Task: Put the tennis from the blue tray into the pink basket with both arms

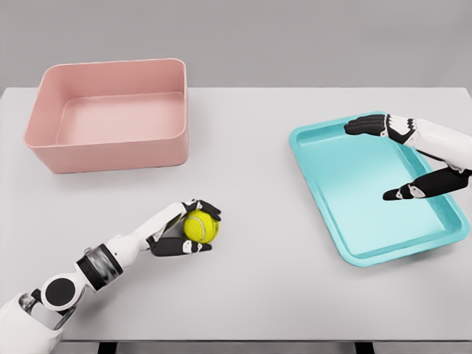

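My left hand (184, 230) is gripping the fuzzy yellow-green tennis ball (200, 226). The black fingers (203, 206) are curling over the top of the ball and the thumb is lying under it, so the ball is sitting at the tip of the hand, enclosed from above and below. The white left forearm is running back from the hand toward the lower left corner, low over the pale grey tabletop (251, 295). I cannot tell whether the ball is touching the table or being held just clear of it.

Up and to the left of this hand, well apart from it, the pink rectangular plastic basket (110, 151) is standing upright near the far edge of the table. Nothing is showing inside it.

My right hand (405, 158) is reaching in from the right edge and is holding nothing. It is spread wide: the fingers (365, 126) are extending over the far rim of the shallow turquoise-blue rectangular tray (354, 251), and the thumb is pointing left over the tray floor, with a broad gap between thumb and fingers. The tray is lying beneath and to the left of this hand, slightly rotated on the table. I cannot tell whether the fingertips are contacting the rim.

The ball is held well to the left of the right hand, outside the tray, between tray and basket but nearer the front edge.
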{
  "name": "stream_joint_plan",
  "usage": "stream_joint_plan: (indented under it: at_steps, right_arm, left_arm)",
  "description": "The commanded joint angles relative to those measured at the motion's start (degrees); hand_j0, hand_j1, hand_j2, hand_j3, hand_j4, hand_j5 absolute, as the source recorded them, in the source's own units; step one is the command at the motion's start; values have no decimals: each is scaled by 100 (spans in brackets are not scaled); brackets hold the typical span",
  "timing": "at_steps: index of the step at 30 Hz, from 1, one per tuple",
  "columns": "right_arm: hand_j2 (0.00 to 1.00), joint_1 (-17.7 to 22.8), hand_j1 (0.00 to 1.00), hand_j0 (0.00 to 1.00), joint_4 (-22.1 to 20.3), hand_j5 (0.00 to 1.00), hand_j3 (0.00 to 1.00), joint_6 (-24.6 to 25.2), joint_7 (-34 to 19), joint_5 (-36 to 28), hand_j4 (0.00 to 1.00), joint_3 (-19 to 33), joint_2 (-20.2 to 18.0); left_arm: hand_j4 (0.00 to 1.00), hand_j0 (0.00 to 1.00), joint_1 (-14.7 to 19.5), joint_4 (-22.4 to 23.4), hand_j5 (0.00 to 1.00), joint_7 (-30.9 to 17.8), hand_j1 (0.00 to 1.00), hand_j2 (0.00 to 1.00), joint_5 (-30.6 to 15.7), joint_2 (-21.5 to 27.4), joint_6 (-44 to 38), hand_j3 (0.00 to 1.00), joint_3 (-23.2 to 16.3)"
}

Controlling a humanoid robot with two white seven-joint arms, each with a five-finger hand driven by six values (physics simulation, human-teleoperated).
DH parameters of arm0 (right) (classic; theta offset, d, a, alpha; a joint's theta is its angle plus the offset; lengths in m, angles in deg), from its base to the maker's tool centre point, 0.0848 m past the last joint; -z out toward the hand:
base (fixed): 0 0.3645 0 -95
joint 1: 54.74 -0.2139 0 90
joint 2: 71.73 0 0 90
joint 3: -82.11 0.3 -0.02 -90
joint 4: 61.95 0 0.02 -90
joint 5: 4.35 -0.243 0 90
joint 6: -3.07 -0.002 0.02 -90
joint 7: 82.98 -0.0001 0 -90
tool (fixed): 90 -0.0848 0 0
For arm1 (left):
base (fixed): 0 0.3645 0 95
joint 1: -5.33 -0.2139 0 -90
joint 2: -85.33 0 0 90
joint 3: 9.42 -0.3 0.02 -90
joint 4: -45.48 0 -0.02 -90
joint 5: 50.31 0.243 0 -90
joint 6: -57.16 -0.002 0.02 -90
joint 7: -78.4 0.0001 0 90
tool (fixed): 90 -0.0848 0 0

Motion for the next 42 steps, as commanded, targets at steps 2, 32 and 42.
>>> stream_joint_plan:
  at_steps: [2,32,42]
  right_arm:
    - [100,-9,100,100,-2,100,100,17,3,-41,100,-9,-14]
    - [100,-26,100,100,-2,100,100,17,3,-50,100,-9,-5]
    - [100,-18,100,100,-2,100,100,17,3,-50,100,-18,-5]
  left_arm:
    - [44,44,26,-227,44,-6,44,44,-37,-18,202,44,70]
    - [43,43,1511,-289,43,-24,43,43,-591,79,730,43,1116]
    - [43,43,2188,80,43,-24,43,43,-652,70,-817,43,1265]
